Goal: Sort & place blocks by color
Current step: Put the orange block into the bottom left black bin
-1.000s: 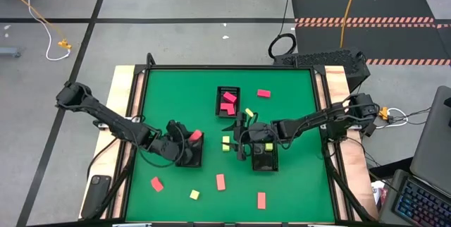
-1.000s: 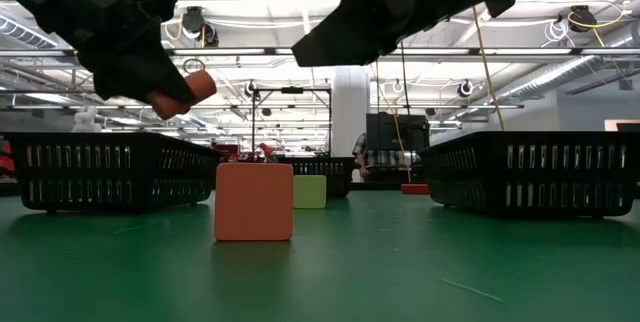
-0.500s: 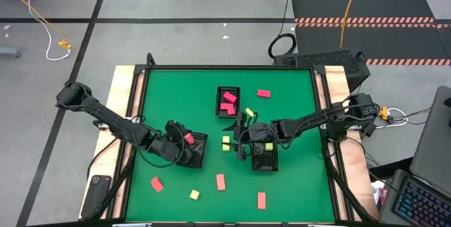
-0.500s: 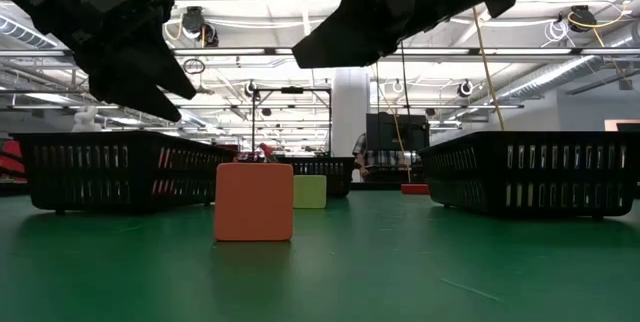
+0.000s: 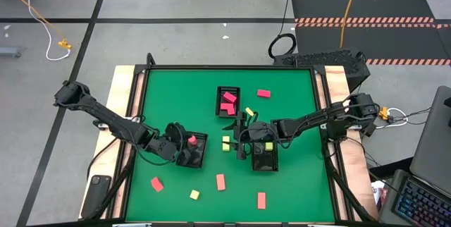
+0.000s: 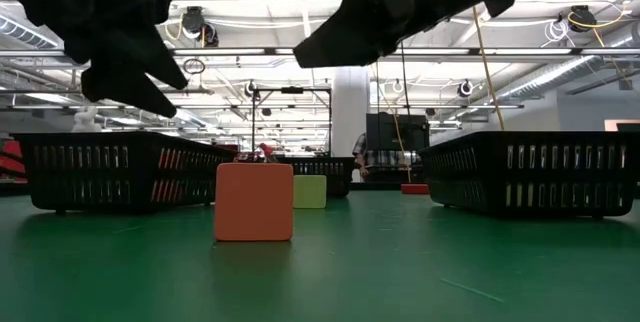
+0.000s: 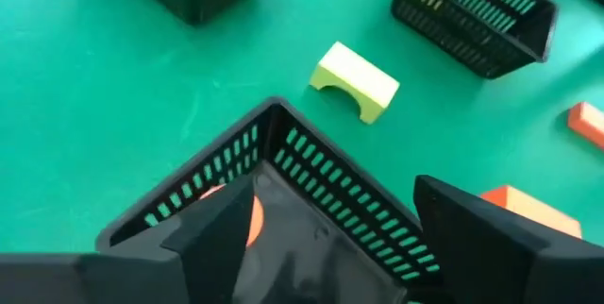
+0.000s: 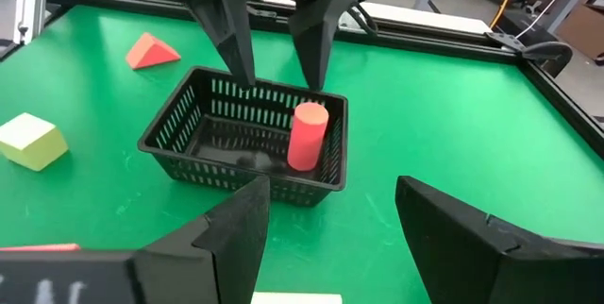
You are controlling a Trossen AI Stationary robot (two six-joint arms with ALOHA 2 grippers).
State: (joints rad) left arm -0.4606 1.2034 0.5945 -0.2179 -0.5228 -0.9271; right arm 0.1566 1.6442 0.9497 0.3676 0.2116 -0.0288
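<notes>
A salmon-red round block [image 5: 191, 141] stands upright in the black tray [image 5: 197, 158] at the middle left; it also shows in the right wrist view [image 8: 306, 135]. My left gripper [image 5: 182, 149] hovers over that tray, open and empty. My right gripper [image 5: 238, 139] is open and empty between this tray and the right tray [image 5: 263, 162], which holds a yellow block [image 5: 269, 146]. The back tray [image 5: 218, 99] holds pink-red blocks [image 5: 227, 102]. One yellow-green block lies under the right gripper. Loose blocks lie in front: pink-red [image 5: 156, 183], salmon [image 5: 220, 182], yellow [image 5: 194, 194], salmon [image 5: 261, 199].
A red block [image 5: 263, 93] and a yellow block [image 5: 249, 112] lie near the back tray. In the low view a salmon cube [image 6: 254, 201] and a yellow-green block [image 6: 310, 191] stand between two trays. The green mat [image 5: 169, 100] has raised edges.
My left gripper opened and let go of the round block, which now stands in the left tray. The gripper drew back a little to the left. The right arm stayed still.
</notes>
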